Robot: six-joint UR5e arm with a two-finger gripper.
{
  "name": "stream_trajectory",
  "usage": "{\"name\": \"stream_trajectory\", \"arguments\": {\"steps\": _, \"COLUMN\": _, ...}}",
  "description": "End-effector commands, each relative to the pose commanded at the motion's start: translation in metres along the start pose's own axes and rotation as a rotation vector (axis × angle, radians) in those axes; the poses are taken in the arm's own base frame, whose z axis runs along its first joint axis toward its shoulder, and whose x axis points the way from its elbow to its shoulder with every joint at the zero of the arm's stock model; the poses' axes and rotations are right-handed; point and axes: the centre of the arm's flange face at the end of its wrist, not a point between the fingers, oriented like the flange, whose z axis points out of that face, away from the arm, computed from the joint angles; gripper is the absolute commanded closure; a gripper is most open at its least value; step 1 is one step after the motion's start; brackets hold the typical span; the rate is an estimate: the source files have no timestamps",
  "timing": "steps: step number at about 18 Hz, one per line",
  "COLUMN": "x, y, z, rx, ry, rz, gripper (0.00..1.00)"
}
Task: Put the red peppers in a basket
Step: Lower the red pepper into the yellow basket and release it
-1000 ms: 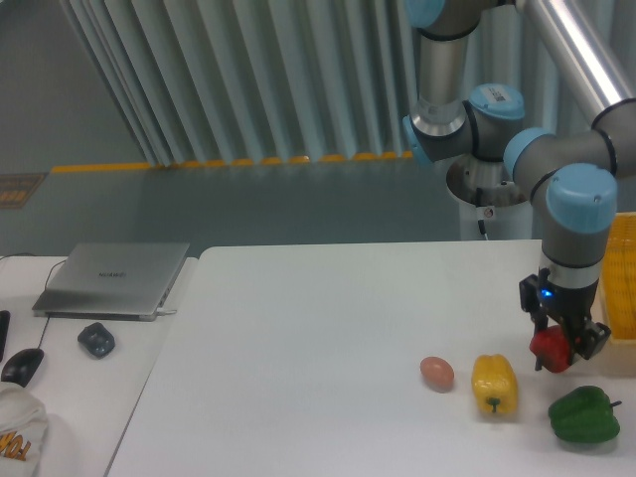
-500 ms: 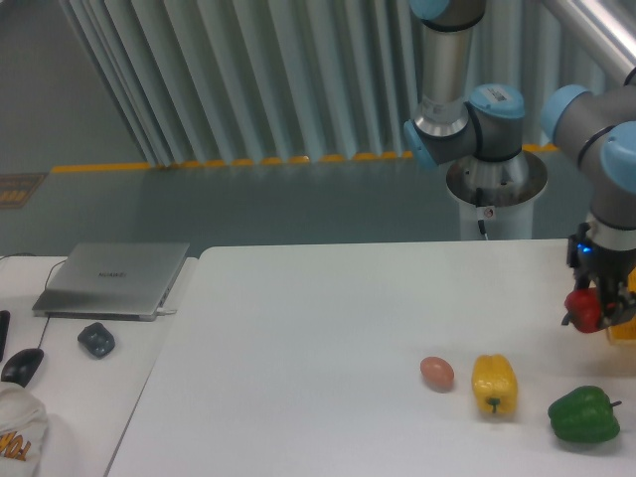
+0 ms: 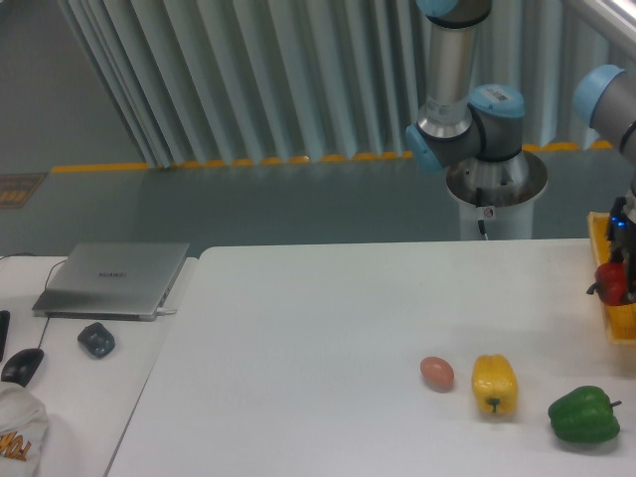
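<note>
The red pepper (image 3: 612,283) is small and glossy, held in my gripper (image 3: 618,282) at the far right edge of the view, above the table. The gripper is shut on it and mostly cut off by the frame edge. The yellow basket (image 3: 608,323) shows only as a strip of rim and wall at the right edge, and the pepper hangs over its near rim. Most of the basket is out of view.
A yellow pepper (image 3: 494,385), a green pepper (image 3: 584,414) and a small brown egg-like object (image 3: 436,373) lie on the white table (image 3: 328,338) near its front right. A laptop (image 3: 112,279), a mouse (image 3: 96,340) and other items sit on the desk at left.
My gripper has carried the red pepper up and to the right, from beside the green pepper to over the basket's rim at the frame edge.
</note>
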Motion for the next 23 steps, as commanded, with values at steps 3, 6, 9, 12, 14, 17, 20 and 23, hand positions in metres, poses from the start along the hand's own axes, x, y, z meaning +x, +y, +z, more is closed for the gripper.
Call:
{"name": "stream_trajectory", "arguments": {"steps": 3, "x": -0.003, "y": 0.010, "z": 0.007, "rx": 0.005, "ry": 0.002, "rz": -0.017, "gripper": 0.58}}
{"name": "stream_trajectory", "arguments": {"steps": 6, "x": -0.007, "y": 0.012, "z": 0.013, "rx": 0.006, "ry": 0.004, "rz": -0.020, "gripper": 0.49}}
{"name": "stream_trajectory", "arguments": {"steps": 9, "x": -0.012, "y": 0.015, "z": 0.014, "rx": -0.007, "ry": -0.014, "rz": -0.014, "gripper": 0.13}}
{"name": "stream_trajectory", "arguments": {"steps": 12, "x": -0.015, "y": 0.020, "z": 0.016, "rx": -0.011, "ry": -0.030, "rz": -0.025, "gripper": 0.00}}
{"name": "stream_trajectory", "arguments": {"steps": 14, "x": -0.017, "y": 0.021, "z": 0.016, "rx": -0.013, "ry": -0.031, "rz": -0.025, "gripper": 0.00}}
{"name": "stream_trajectory", "arguments": {"steps": 17, "x": -0.017, "y": 0.021, "z": 0.016, "rx": -0.013, "ry": -0.031, "rz": -0.025, "gripper": 0.00}}
{"name": "stream_trajectory", "arguments": {"steps": 20, "x": -0.017, "y": 0.017, "z": 0.006, "rx": -0.013, "ry": -0.051, "rz": -0.051, "gripper": 0.00}}
{"name": "stream_trajectory", "arguments": {"steps": 23, "x": -0.022, "y": -0.008, "z": 0.004, "rx": 0.047, "ry": -0.080, "rz": -0.074, "gripper": 0.00}}
